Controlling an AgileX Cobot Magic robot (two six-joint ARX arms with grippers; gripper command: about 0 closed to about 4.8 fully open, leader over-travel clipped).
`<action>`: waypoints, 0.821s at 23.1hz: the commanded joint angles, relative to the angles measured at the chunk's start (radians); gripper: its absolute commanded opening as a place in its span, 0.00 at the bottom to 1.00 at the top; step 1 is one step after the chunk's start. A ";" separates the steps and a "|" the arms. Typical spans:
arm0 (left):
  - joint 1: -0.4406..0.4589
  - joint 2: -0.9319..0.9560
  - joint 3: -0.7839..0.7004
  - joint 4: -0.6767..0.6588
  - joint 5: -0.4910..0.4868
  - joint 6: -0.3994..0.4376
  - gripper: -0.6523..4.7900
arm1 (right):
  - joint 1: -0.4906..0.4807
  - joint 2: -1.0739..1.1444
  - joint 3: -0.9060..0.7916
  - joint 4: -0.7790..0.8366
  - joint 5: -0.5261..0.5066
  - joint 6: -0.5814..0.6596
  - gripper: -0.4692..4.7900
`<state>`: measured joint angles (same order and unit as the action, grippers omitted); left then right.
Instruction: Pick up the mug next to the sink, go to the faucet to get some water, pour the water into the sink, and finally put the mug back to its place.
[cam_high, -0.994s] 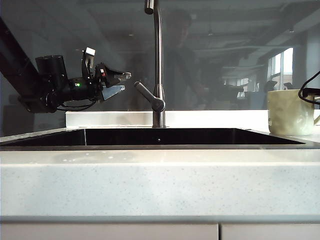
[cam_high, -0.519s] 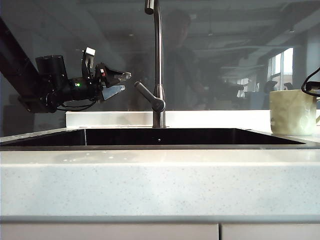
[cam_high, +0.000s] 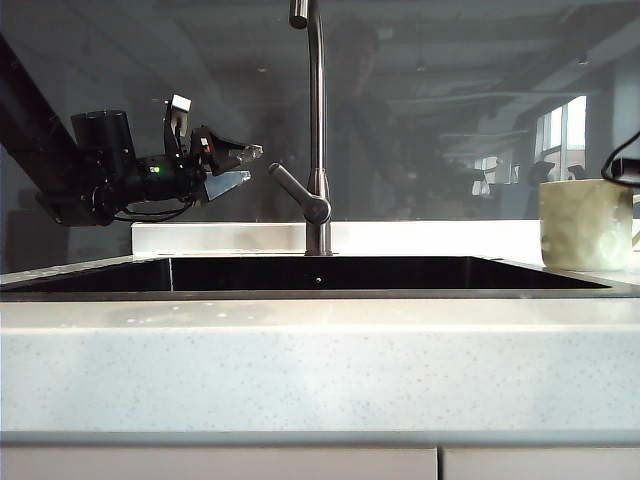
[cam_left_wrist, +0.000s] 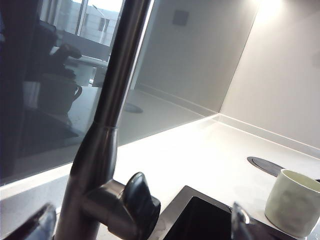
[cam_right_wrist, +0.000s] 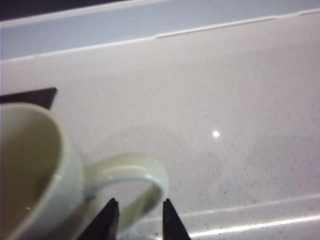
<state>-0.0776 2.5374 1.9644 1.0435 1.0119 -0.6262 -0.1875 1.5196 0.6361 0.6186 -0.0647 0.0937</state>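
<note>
Beside sink (cam_high: 320, 275), mug (cam_right_wrist: 35, 170) (handle between right end effector (cam_right_wrist: 139, 216) fingers)

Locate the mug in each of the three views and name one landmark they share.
Exterior view: the mug stands on the counter at the far right, beside the sink.
Left wrist view: in the lower right corner, beyond the faucet.
Right wrist view: at the lower left, its handle by the right gripper.
Shared landmark: the sink's dark corner beside the mug.

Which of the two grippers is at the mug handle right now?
The right gripper, its fingertips straddling the mug handle; the left gripper hangs open by the faucet lever.
</note>
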 joint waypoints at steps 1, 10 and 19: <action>0.002 -0.006 0.004 0.011 0.014 -0.026 1.00 | -0.001 -0.084 0.001 -0.067 -0.005 0.003 0.33; 0.020 -0.011 0.004 0.170 0.180 -0.396 0.11 | 0.000 -0.351 0.001 -0.295 -0.099 0.004 0.09; 0.034 -0.099 0.003 0.415 0.137 -0.656 0.12 | 0.015 -0.658 0.001 -0.535 -0.098 0.011 0.07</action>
<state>-0.0406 2.4687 1.9644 1.4197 1.1339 -1.2762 -0.1734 0.8894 0.6346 0.1112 -0.1616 0.1009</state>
